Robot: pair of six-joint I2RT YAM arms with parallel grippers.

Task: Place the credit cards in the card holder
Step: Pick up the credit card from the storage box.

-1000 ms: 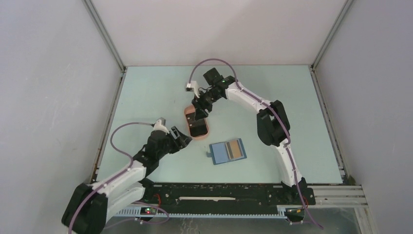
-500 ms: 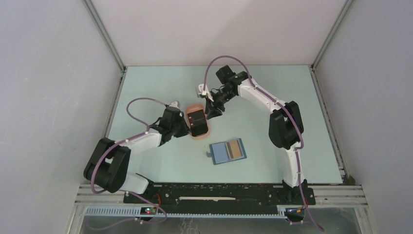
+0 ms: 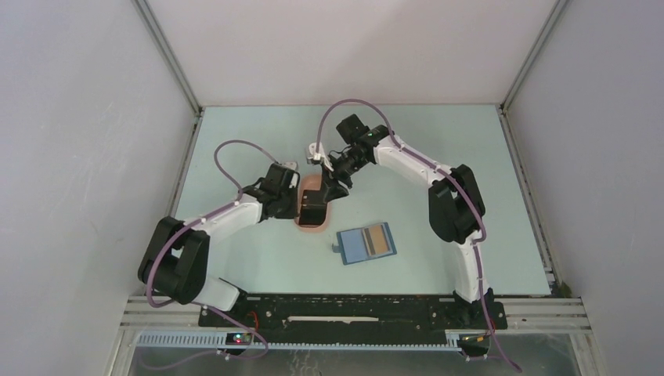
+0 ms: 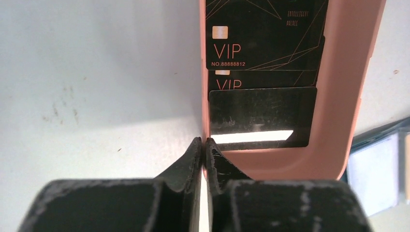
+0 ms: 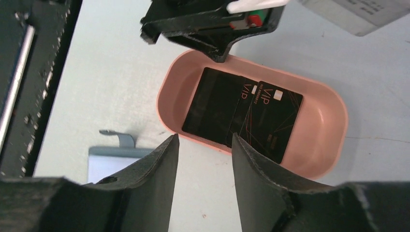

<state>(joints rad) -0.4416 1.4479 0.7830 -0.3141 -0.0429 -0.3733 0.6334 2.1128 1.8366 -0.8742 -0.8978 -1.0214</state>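
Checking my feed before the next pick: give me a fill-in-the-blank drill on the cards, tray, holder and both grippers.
The cards lying in the pink tray are ___ in colour.
The left gripper has its jaws ___ on the tray's wall.
The right gripper hangs above the tray with its jaws ___.
The single card in the open card holder is ___ in colour.
Missing words: black; shut; open; tan-orange.

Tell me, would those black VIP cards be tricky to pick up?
Probably. The black VIP cards lie thin, flat and overlapping in the pink tray, so one may drag another along. Their glossy faces look slippery. They seem stiff, not floppy.
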